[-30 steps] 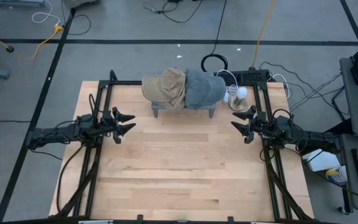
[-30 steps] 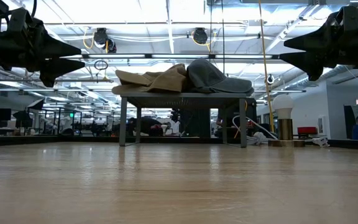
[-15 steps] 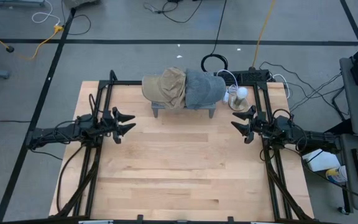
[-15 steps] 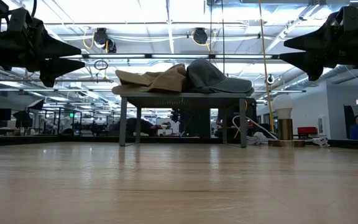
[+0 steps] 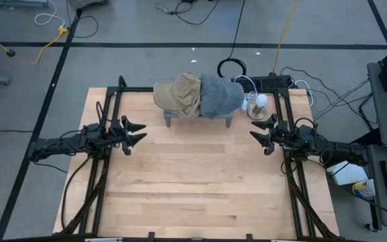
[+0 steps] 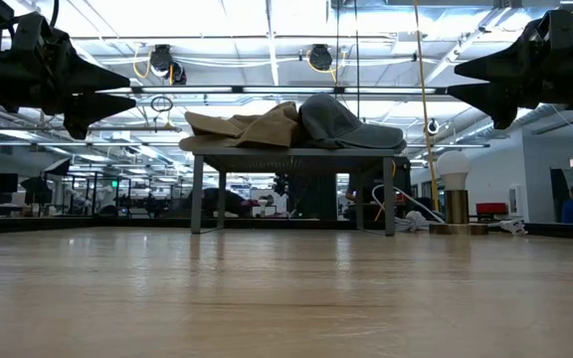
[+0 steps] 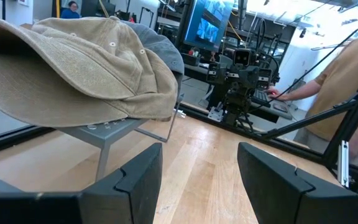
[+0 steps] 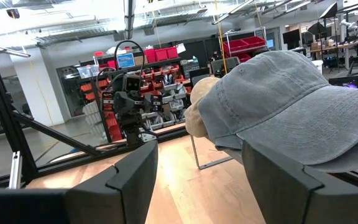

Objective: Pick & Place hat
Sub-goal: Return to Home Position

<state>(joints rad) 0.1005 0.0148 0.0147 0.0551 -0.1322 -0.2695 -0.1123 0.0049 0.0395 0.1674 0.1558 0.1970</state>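
The wooden table fills the middle of the high view, its near and middle boards bare. The two dark arms hang well above its edges, the left arm over the left side and the right arm over the right side, both pointing inward and well apart from each other. At the far edge stands a small grey shelf on thin legs. On top of the shelf lie two caps touching side by side: the brown cap on the left part, its brim jutting past the shelf's left end, and a grey cap on the right part, its edge pressed against the brown one. The left claw hangs above the table near the left edge, its fingers spread with nothing between them, well short of the shelf. The right claw hangs likewise near the right edge, fingers spread and empty. Just beside the shelf's right end, at the table's far right corner, stands a small white round-topped lamp.
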